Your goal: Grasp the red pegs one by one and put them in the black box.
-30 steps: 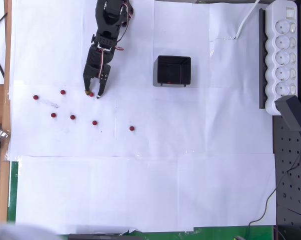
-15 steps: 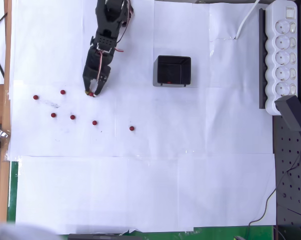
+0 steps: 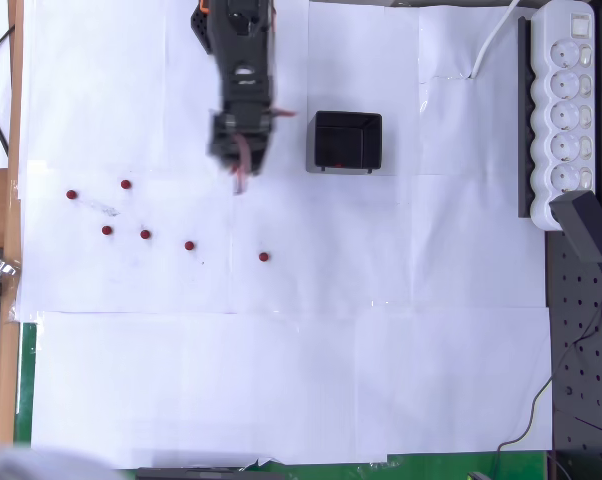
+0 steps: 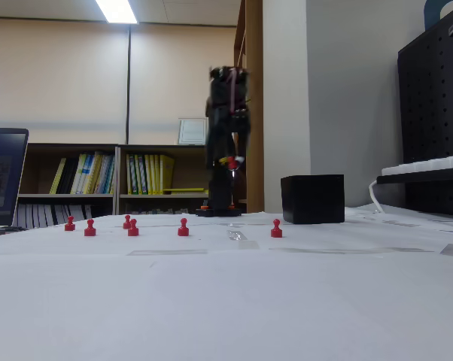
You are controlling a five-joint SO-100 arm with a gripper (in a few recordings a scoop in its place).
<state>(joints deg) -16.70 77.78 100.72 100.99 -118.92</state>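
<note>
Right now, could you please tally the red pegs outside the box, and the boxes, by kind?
Red pegs on the paper: 6
Red peg apparently held in the claw (blurred): 1
Black box: 1
Total: 8

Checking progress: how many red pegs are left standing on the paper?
6 on the paper. The gripper seems to carry another. One more may lie in the black box.
</note>
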